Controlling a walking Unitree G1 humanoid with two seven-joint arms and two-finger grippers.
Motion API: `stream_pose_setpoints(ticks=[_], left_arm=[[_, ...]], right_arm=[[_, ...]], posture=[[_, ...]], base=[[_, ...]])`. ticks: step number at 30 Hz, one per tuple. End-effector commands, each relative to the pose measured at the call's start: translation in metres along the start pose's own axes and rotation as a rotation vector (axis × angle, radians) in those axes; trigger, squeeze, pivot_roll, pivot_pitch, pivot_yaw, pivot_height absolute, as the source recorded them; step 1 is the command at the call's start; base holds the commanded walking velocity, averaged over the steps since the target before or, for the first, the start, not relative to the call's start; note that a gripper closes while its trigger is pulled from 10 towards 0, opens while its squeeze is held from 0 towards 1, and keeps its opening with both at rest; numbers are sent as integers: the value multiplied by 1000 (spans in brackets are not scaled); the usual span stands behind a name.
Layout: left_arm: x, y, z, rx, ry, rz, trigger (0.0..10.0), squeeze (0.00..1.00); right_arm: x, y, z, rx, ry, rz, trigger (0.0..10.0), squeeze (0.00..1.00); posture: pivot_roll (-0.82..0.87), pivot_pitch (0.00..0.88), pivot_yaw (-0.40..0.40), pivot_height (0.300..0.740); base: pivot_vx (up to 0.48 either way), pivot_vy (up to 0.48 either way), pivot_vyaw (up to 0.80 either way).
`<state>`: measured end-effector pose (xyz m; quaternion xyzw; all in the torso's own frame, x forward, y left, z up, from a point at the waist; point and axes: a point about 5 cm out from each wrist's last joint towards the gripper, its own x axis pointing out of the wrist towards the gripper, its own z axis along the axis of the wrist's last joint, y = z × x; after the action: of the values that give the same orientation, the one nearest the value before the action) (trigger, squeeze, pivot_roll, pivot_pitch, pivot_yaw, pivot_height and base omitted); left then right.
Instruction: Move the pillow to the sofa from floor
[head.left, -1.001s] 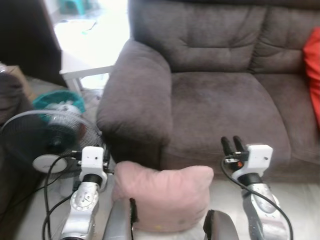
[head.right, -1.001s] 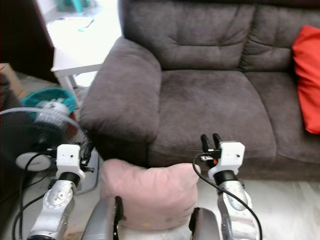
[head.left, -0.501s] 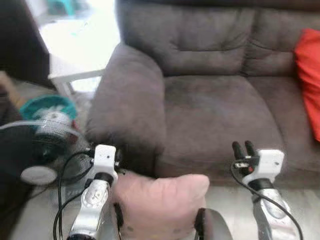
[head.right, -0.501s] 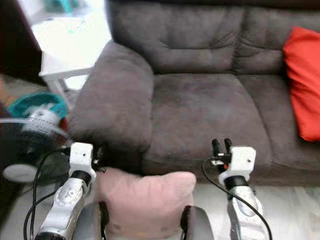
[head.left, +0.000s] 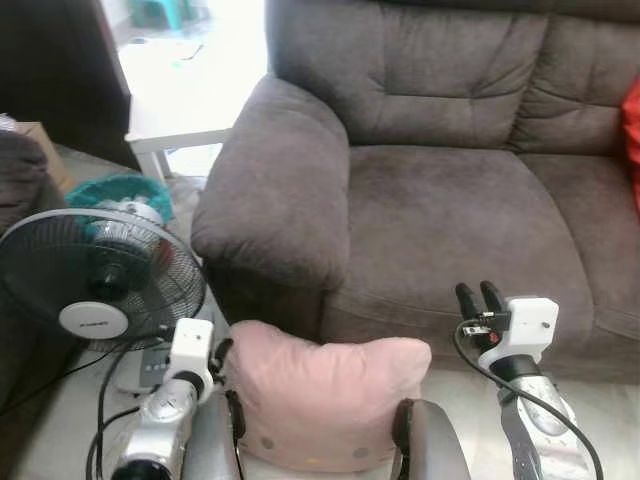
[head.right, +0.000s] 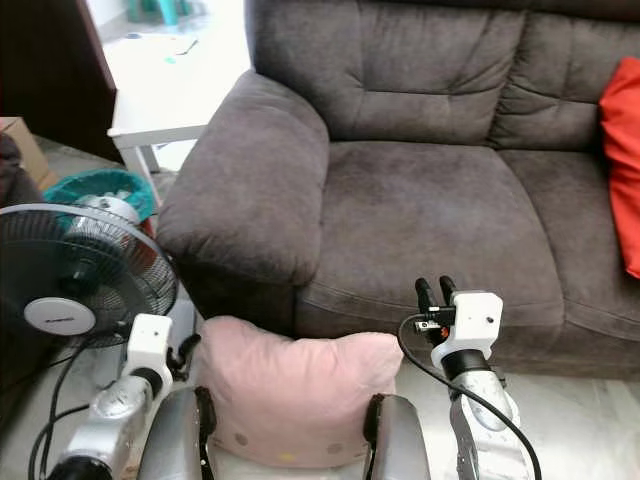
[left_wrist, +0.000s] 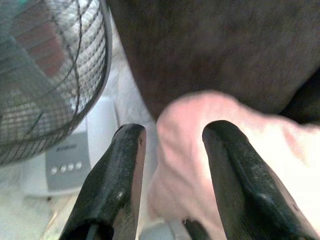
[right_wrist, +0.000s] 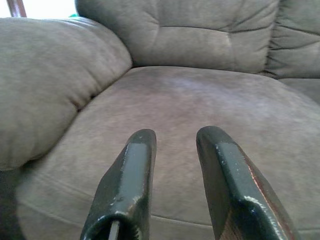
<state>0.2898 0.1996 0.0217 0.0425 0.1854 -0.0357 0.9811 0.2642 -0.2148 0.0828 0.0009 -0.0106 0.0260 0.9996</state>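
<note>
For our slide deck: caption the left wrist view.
Open left gripper nears the pink pillow, fan beside it.

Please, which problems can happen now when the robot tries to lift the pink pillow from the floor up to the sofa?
1. The soft pink pillow is wide and the open left gripper faces only one corner, so it may sag or slip.
2. The black standing fan stands close beside the left arm; a swing could knock it.
3. The right gripper hangs apart from the pillow, before the dark grey fabric sofa, so the lift may be one-sided.

The fan (head.left: 95, 290) hub carries a small dark mark, too blurred to read.
</note>
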Motion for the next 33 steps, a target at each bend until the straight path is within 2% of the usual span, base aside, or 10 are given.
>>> stream_pose_setpoints(ticks=[1, 6, 10, 14, 17, 21, 24, 25, 27, 33], left_arm=[[1, 0, -4, 10, 21, -23, 10000, 1000], [5, 3, -7, 35, 48, -40, 10000, 1000], [9, 7, -5, 1, 63, -24, 10000, 1000], [8, 4, -9, 1, 66, -17, 10000, 1000], [9, 6, -9, -20, 54, 9, 10000, 1000], [10, 10, -6, -58, 47, 41, 10000, 1000], [10, 15, -5, -55, 44, 81, 10000, 980], [10, 17, -5, -50, 46, 98, 10000, 0], [8, 24, -5, -44, 41, 145, 10000, 0], [7, 30, -2, -58, -3, 177, 10000, 0]], right_arm=[[1, -4, 9, -4, -28, -4, 10000, 0], [-1, -7, 13, -14, -33, 5, 10000, 0], [-1, -14, 25, -31, -50, 17, 10000, 0], [2, -22, 38, -26, -74, 17, 10000, 0], [4, -22, 45, -22, -82, 45, 10000, 0], [6, -21, 44, -26, -62, 68, 10000, 0], [7, -21, 40, -18, -39, 65, 10000, 0], [7, -21, 38, -19, -30, 65, 10000, 0], [7, -22, 31, -17, 6, 54, 10000, 0], [13, -27, 13, -34, 93, 34, 10000, 0]], posture=[[-7, 79, -53, 504], [-31, 91, -73, 504], [-61, 108, -103, 504], [-78, 126, -133, 504], [-87, 143, -170, 504], [-85, 161, -188, 504], [-90, 171, -197, 504], [-91, 173, -199, 504], [-95, 187, -209, 504], [-90, 210, -220, 504]], base=[[0, 0, 0], [0, 0, 0], [0, 0, 0], [0, 0, 0], [0, 0, 0], [0, 0, 0], [0, 0, 0], [0, 0, 0], [0, 0, 0], [0, 0, 0]])
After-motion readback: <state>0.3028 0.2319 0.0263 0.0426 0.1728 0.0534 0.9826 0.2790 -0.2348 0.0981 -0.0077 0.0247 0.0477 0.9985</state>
